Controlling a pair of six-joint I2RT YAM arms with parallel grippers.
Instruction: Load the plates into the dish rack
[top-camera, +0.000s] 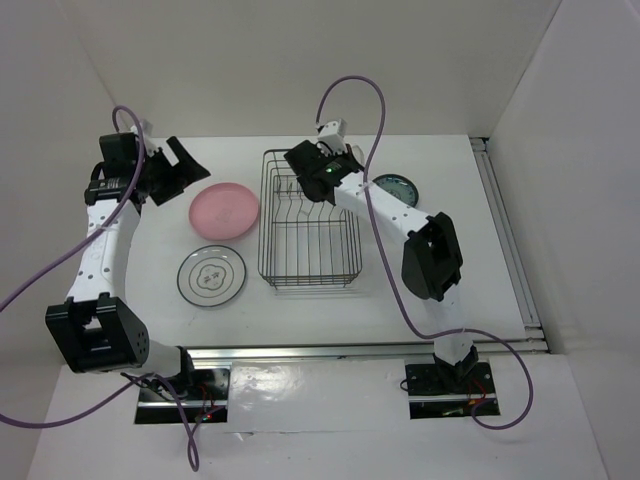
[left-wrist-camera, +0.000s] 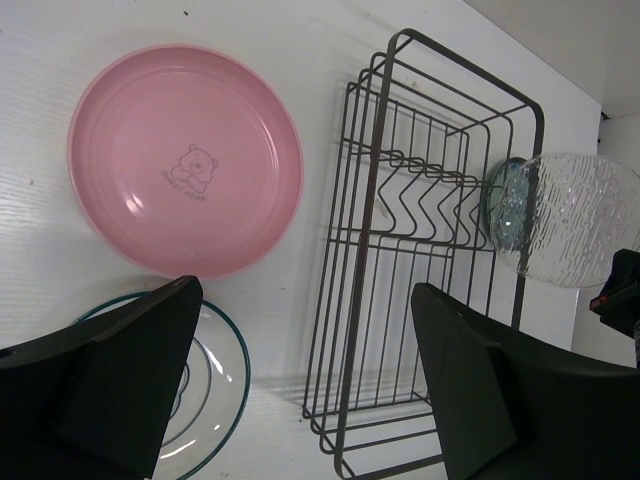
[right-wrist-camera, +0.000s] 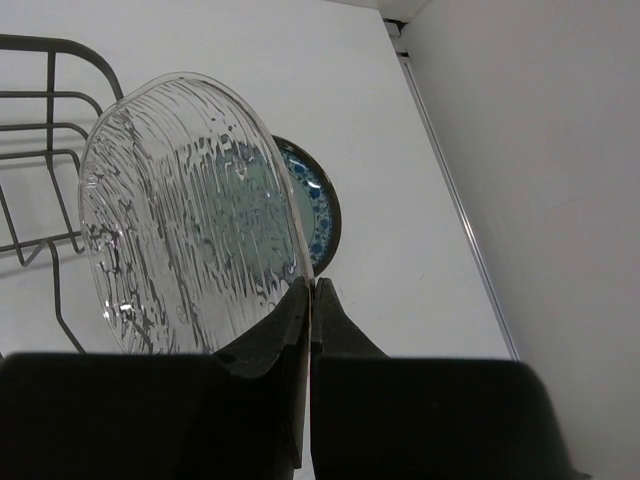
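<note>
The black wire dish rack (top-camera: 308, 220) stands mid-table with nothing in it. My right gripper (right-wrist-camera: 312, 285) is shut on the rim of the clear glass plate (right-wrist-camera: 190, 220), held upright on edge by the rack's far right corner. Behind the glass lies the dark teal patterned plate (right-wrist-camera: 318, 205), flat on the table to the right of the rack. Left of the rack lie the pink plate (top-camera: 225, 210) and, nearer, the white plate with a dark rim (top-camera: 211, 276). My left gripper (left-wrist-camera: 305, 300) hovers open above the table's far left, holding nothing.
White walls close in the table at the back and on both sides. A metal rail (top-camera: 508, 235) runs along the right edge. The right arm's purple cable (top-camera: 380, 110) loops above the rack's far end.
</note>
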